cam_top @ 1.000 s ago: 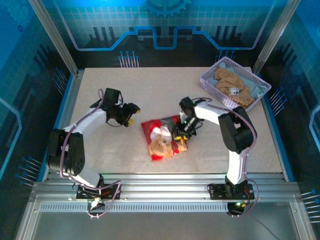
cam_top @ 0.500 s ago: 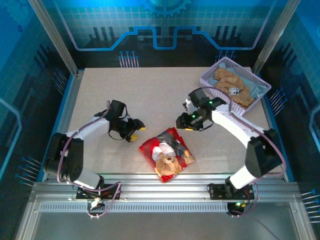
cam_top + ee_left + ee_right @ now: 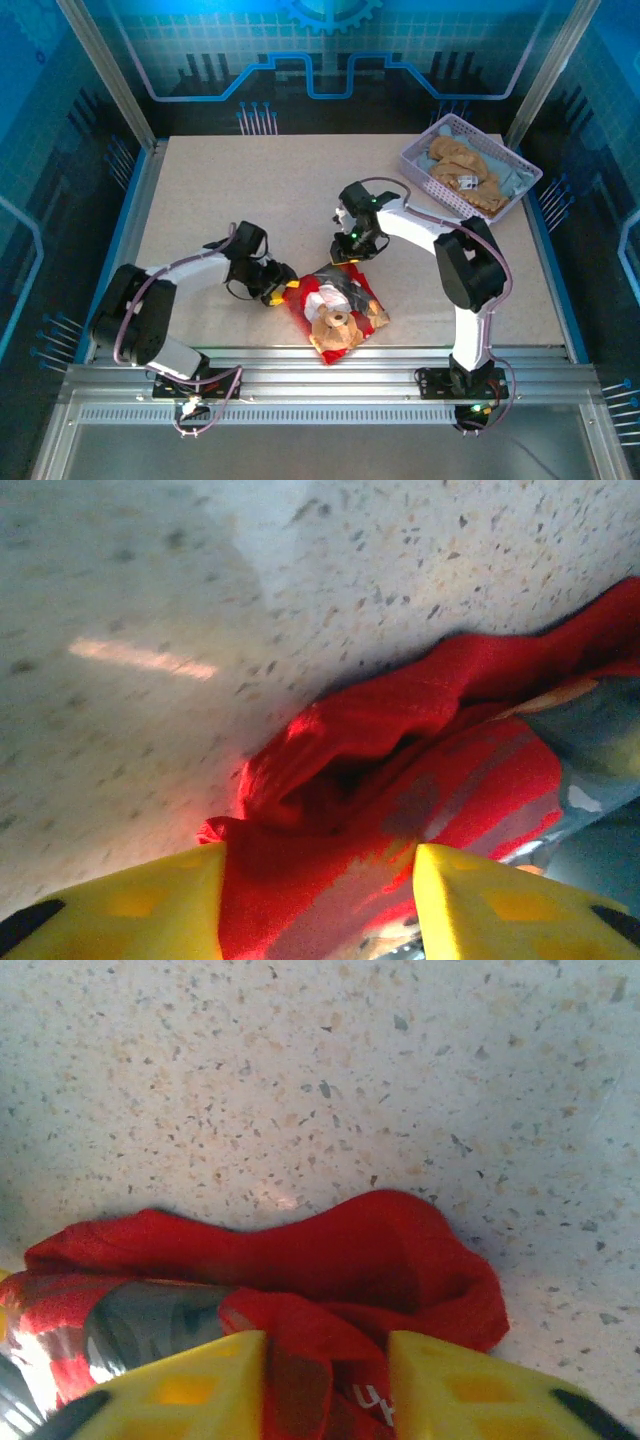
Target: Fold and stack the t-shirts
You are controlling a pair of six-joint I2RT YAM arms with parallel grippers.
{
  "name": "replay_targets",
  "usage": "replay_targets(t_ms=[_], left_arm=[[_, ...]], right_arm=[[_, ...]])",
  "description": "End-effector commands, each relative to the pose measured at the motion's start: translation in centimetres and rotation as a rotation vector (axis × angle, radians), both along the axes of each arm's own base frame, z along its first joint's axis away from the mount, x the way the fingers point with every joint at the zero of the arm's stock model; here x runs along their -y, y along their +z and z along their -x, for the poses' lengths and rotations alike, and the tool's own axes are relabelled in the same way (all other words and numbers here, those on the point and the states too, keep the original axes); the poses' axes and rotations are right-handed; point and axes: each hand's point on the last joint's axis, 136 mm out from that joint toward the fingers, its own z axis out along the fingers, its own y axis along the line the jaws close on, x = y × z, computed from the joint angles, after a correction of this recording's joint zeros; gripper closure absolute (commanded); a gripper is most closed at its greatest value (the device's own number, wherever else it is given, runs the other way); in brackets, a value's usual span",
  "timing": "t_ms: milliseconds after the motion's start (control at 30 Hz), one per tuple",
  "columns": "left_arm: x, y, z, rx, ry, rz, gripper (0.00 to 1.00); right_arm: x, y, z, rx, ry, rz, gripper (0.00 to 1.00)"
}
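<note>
The red t-shirt [image 3: 340,310] with its teddy-bear print lies crumpled near the table's front middle. My left gripper [image 3: 283,291] is at its left edge. In the left wrist view, red cloth [image 3: 330,810] is bunched up between the left gripper's [image 3: 320,880] half-open yellow fingers [image 3: 150,900]. My right gripper [image 3: 350,255] is at the shirt's far edge. Seen from the right wrist, the right gripper [image 3: 328,1360] has a raised red fold [image 3: 330,1260] between its still open yellow fingers [image 3: 460,1380]. Tan t-shirts [image 3: 460,165] and a pale blue-grey one [image 3: 512,180] fill the basket.
The lavender lattice basket [image 3: 415,165] stands at the table's far right corner. Speckled tabletop [image 3: 260,190] stretches bare behind and to the left of the red shirt. The table's front rail [image 3: 320,375] runs just below the shirt.
The red shirt slid toward the front edge. My right gripper lifted off toward the basket, then came back down onto the shirt's far edge. My left gripper moved toward the table's front to the shirt's left edge.
</note>
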Motion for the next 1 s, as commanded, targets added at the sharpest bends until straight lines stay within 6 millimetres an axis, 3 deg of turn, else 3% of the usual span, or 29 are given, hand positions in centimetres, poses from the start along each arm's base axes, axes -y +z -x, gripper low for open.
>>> replay_targets(t_ms=[0, 167, 233, 667, 833, 967], left_arm=[[1.5, 0.0, -2.3, 0.034, 0.034, 0.041, 0.62], [2.6, 1.3, -6.3, 0.101, 0.018, 0.024, 0.91], [2.9, 2.1, -7.3, 0.118, 0.0, 0.014, 1.0], [3.7, 7.2, -7.6, 0.17, -0.061, 0.033, 1.0], [4.4, 8.3, -8.0, 0.188, -0.083, 0.063, 1.0], [4.9, 9.0, -8.8, 0.202, -0.089, 0.069, 1.0]], right_arm=[[0.6, -0.6, -0.6, -0.005, -0.058, 0.033, 0.79], [2.2, 1.1, -2.5, 0.016, -0.171, -0.026, 0.99], [2.5, 2.3, -2.9, 0.034, -0.182, -0.036, 1.0], [6.2, 7.6, -1.2, 0.047, -0.337, 0.031, 1.0], [7.6, 9.0, 0.7, 0.021, -0.381, 0.075, 1.0], [8.2, 8.9, 0.6, 0.015, -0.395, 0.093, 1.0]])
